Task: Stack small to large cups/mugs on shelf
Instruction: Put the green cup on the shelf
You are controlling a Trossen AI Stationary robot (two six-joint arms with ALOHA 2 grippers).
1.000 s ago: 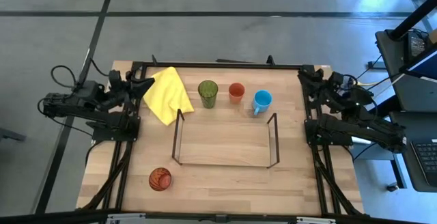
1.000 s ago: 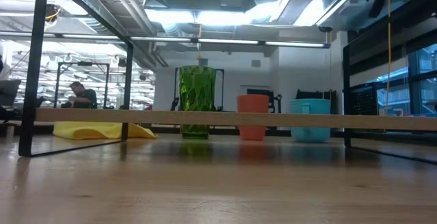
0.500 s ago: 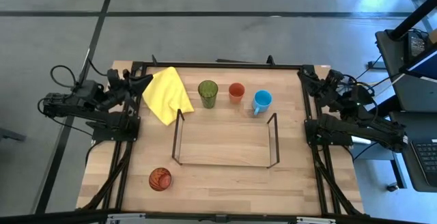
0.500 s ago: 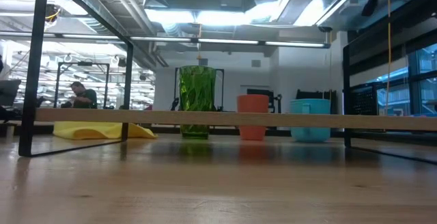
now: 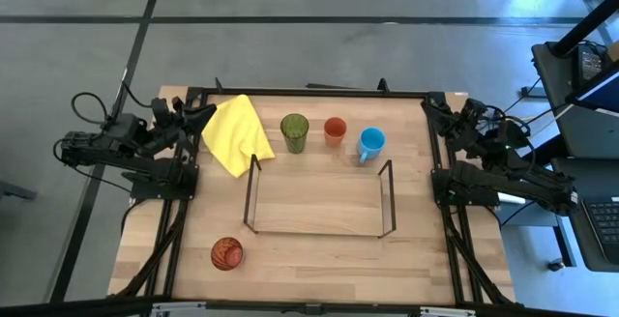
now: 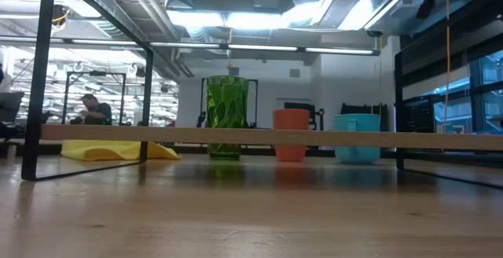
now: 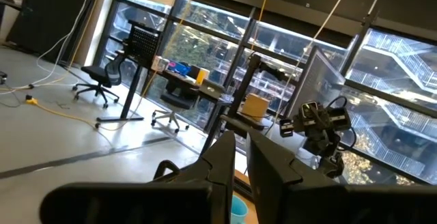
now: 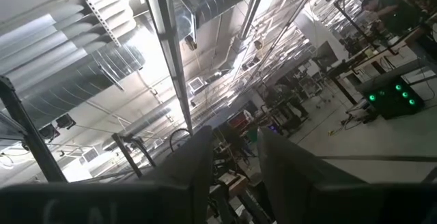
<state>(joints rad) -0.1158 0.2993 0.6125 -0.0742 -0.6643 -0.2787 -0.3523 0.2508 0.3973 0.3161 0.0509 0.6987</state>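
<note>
A translucent green tumbler, a plain orange cup and a light blue mug stand upright in a row on the table behind the dark wire shelf. They also show in the low view: tumbler, orange cup, mug. A red-orange patterned cup stands near the table's front left. My left gripper is shut and empty at the far left, beside the yellow cloth. My right gripper is open and empty at the far right.
The yellow cloth lies crumpled left of the tumbler, close to the shelf's left end frame. A black frame runs around the table. The shelf's two upright end frames stand on either side of its middle span. A person sits far off in the room.
My right arm has shifted a little at the table's far right corner, early in the last second, and has kept still since. The cups, mug, shelf and cloth have not moved.
</note>
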